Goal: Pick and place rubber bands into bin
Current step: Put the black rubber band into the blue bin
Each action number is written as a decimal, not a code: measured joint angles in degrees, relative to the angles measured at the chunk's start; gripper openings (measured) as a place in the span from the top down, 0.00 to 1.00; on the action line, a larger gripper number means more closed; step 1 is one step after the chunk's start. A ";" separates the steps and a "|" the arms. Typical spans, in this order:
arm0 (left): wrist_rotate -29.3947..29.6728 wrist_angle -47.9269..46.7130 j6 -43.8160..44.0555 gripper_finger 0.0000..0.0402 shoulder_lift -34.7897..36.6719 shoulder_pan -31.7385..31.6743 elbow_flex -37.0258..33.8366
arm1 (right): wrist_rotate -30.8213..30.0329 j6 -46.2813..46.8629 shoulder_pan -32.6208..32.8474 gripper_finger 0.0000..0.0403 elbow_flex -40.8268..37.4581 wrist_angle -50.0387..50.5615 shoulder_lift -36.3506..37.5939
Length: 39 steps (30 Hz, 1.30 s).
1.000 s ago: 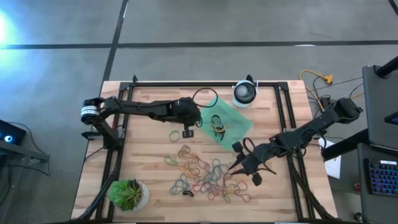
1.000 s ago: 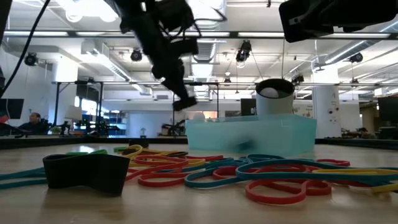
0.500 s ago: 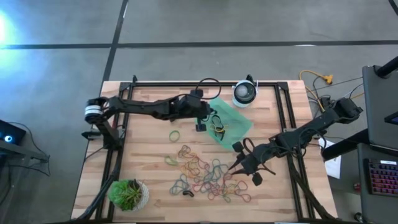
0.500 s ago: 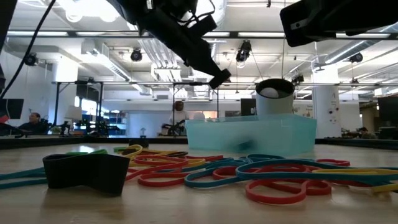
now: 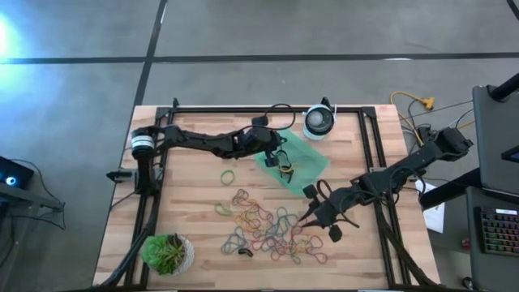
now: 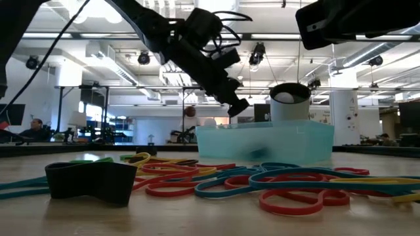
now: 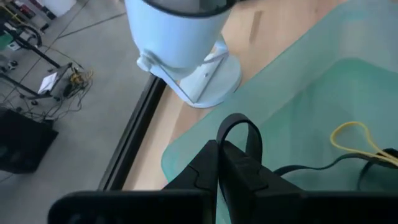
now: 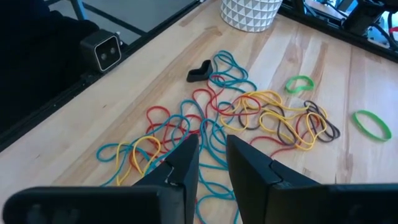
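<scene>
Pale striped wood for the worktop, framed by black rails. Translucent mint green for the bin under the dark left pincer, with a black band looped at its tips and a yellow band just beyond. White with black top for the device past the bin. Red, teal, yellow, tan and dark bands ahead of the black right pincer, two bright green loops farther out. White, triangle-patterned pot.
</scene>
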<state>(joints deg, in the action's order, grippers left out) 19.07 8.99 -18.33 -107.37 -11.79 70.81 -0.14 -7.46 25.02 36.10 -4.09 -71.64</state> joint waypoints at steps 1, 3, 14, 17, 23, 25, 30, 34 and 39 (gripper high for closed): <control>0.09 -0.13 0.02 1.00 -0.32 -0.02 0.14 | 0.00 0.02 0.00 0.80 0.00 0.15 0.00; 0.01 -0.01 0.04 0.98 -0.69 0.02 0.60 | 0.00 0.26 0.00 0.80 0.00 0.58 0.00; 0.04 -0.97 -0.44 0.77 0.59 0.17 0.87 | 0.00 1.94 0.00 0.81 -0.74 0.91 0.00; 0.11 -3.39 -0.80 0.75 1.18 0.17 0.87 | 0.00 2.88 0.00 0.81 -1.09 0.91 0.00; 2.76 -19.78 -3.50 0.75 5.18 0.17 1.53 | 0.00 5.27 0.00 0.81 -3.14 0.91 0.00; 3.94 -27.72 -3.40 0.75 7.28 0.17 1.13 | -0.02 5.72 0.00 0.82 -3.91 0.85 -0.07; 5.41 -44.30 -1.12 0.75 11.93 0.15 1.03 | -0.40 6.01 -0.04 0.83 -4.50 0.38 -0.08; 5.47 -51.57 0.03 0.75 14.77 0.15 0.80 | -1.40 5.94 -0.04 0.83 -4.50 -0.72 -0.09; 5.49 -53.60 -0.02 0.75 17.25 0.13 -0.67 | -1.45 5.97 -0.04 0.81 -4.50 -0.98 -0.07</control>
<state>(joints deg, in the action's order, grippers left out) 24.56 -44.61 -18.35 -90.12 -11.66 70.14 -1.60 -1.50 24.97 31.59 -5.07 -71.70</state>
